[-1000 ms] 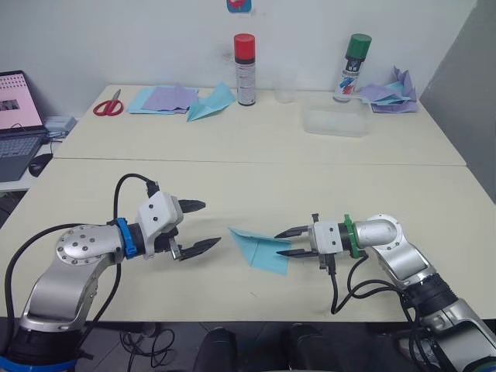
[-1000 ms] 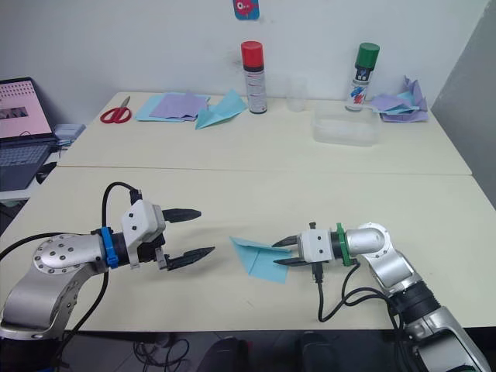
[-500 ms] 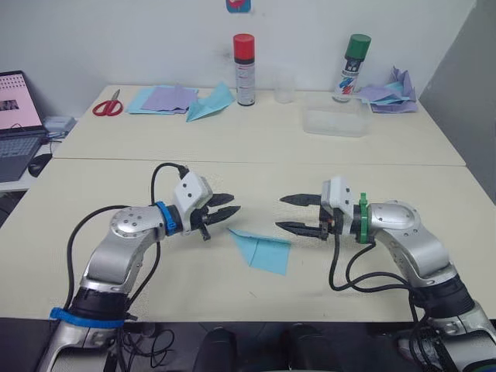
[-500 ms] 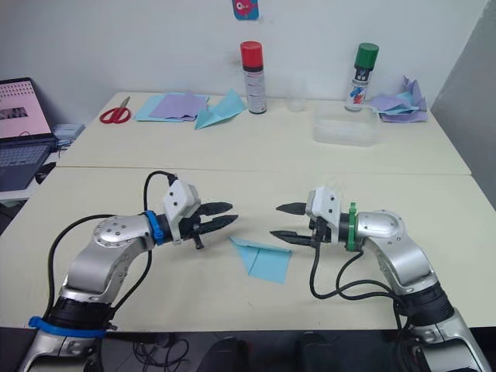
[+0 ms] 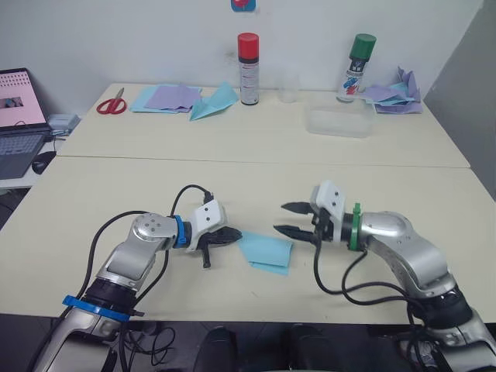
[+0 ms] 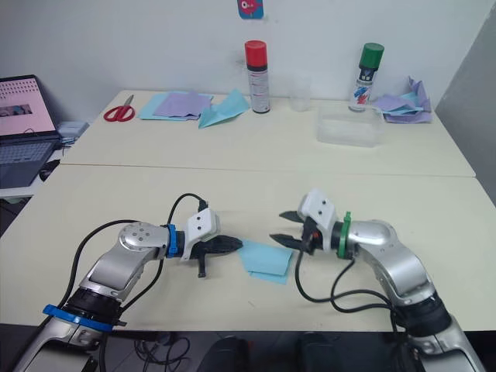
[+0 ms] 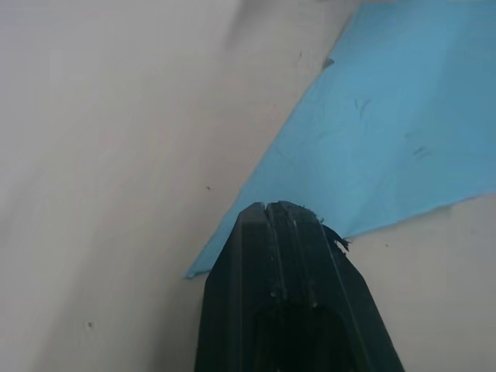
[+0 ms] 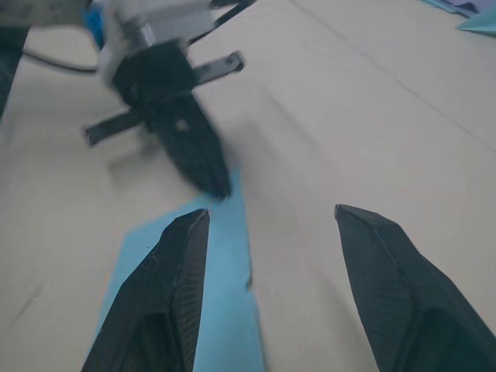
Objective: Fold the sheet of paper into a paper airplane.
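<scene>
The sheet of paper (image 5: 267, 252), sky-blue and folded into a flat wedge, lies on the front table between my two grippers. My left gripper (image 5: 235, 237) is shut. Its joined tips (image 7: 271, 208) rest on the paper's (image 7: 387, 139) left edge, and I cannot tell whether any paper is pinched between them. My right gripper (image 5: 280, 218) hovers open just above the paper's right end, one finger over the other, pointing at the left gripper. In the right wrist view the paper (image 8: 225, 294) runs between the open fingers, with the left gripper (image 8: 217, 190) at its far corner.
On the rear table stand a red spray can (image 5: 248, 68), a green spray can (image 5: 356, 68), a clear cup (image 5: 290, 87) and a clear plastic box (image 5: 337, 122). Scissors (image 5: 110, 102), lilac sheets (image 5: 172, 97) and a teal dart (image 5: 213, 102) lie at its left. A laptop (image 5: 19, 116) sits far left.
My left gripper has shut and moved right and down onto the paper's left edge. The right gripper has lifted off the paper's right end and now hovers just above it.
</scene>
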